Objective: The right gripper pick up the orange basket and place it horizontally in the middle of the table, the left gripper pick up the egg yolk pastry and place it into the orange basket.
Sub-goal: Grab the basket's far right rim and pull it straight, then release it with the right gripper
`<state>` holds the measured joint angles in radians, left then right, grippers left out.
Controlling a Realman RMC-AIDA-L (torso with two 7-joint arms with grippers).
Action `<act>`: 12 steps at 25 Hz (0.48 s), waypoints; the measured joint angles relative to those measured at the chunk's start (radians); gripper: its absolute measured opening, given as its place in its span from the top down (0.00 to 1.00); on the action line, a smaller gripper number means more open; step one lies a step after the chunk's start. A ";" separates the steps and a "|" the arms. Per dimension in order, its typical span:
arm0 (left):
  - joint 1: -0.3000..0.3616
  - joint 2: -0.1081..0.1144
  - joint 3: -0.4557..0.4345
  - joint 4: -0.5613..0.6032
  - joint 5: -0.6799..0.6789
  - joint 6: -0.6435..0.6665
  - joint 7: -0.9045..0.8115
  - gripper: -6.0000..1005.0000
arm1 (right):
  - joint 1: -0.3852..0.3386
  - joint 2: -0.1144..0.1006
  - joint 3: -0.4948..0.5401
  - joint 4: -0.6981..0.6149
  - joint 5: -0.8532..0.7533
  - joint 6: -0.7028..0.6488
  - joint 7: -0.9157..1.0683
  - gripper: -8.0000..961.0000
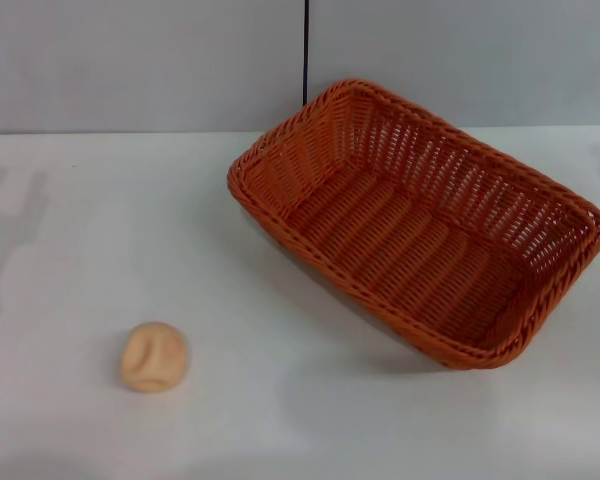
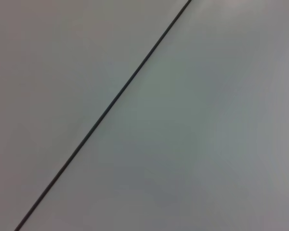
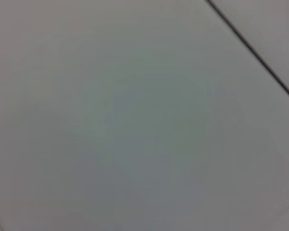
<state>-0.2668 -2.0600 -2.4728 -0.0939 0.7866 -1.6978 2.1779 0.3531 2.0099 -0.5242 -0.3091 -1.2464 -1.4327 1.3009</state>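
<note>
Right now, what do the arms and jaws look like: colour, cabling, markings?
Cannot say: neither arm nor gripper shows in any view. The head view holds only the orange basket, the egg yolk pastry and the table; both wrist views show only grey panels with dark seams.

A: Which items are cut off or hidden in the head view?

B: The bench point(image 1: 70, 250) runs past the left, right and near edges. The orange basket point(image 1: 420, 225) hides the bench under it, and its near wall conceals its own inner side. Neither end effector is in view.

A: And the wrist views?

B: Each shows only a grey surface crossed by a dark line; the right one is blurred.
</note>
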 joint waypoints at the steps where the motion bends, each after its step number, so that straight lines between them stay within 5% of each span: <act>1: 0.000 0.000 0.000 -0.004 0.000 0.000 0.000 0.34 | 0.004 -0.010 0.000 -0.054 -0.067 0.001 0.066 0.41; 5: 0.000 0.000 0.002 -0.011 0.000 0.004 0.000 0.34 | 0.018 -0.035 0.000 -0.168 -0.202 0.000 0.184 0.41; 7: -0.002 0.000 0.002 -0.011 0.000 0.005 0.000 0.34 | 0.042 -0.079 0.000 -0.268 -0.333 -0.027 0.323 0.41; 8: -0.002 0.000 0.003 -0.011 0.000 0.005 0.000 0.34 | 0.042 -0.079 0.000 -0.268 -0.333 -0.027 0.323 0.41; 9: -0.002 0.000 0.003 -0.011 0.000 0.005 0.000 0.34 | 0.068 -0.113 0.005 -0.333 -0.417 -0.065 0.413 0.41; 12: -0.002 0.001 0.006 -0.017 0.000 0.005 0.000 0.34 | 0.100 -0.136 0.011 -0.403 -0.512 -0.110 0.495 0.41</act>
<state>-0.2690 -2.0594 -2.4672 -0.1106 0.7869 -1.6930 2.1782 0.4533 1.8736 -0.5132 -0.7122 -1.7585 -1.5423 1.7955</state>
